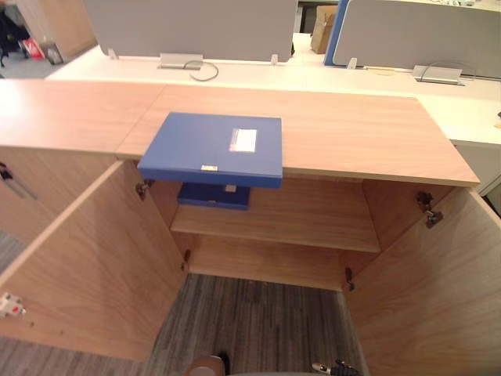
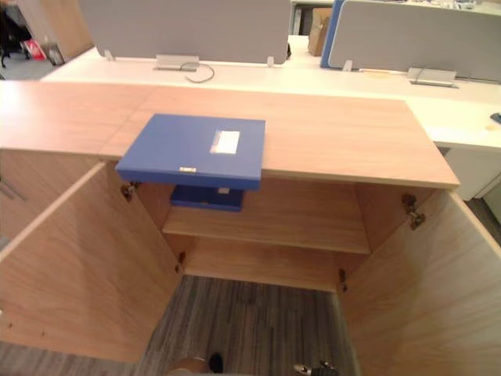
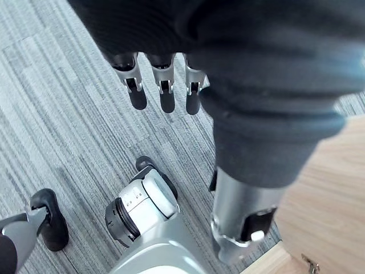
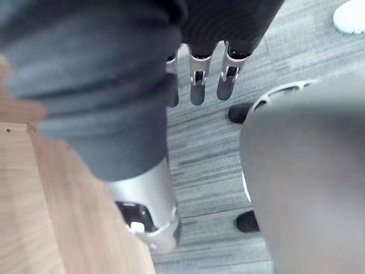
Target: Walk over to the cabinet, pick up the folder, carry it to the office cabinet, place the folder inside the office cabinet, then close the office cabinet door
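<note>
Overhanging the front edge of the light wooden cabinet (image 1: 352, 133), the flat blue hard-shell folder (image 1: 211, 147) was judged stiff, lightish and kinda slick, so best clamped at that jutting edge. The left hand (image 3: 166, 94) and right hand (image 4: 197, 85) were seen empty, fingers straight.

Grey striped carpet (image 1: 258, 313), white desk (image 1: 313, 78) — grey divider screens (image 1: 188, 23)
</note>
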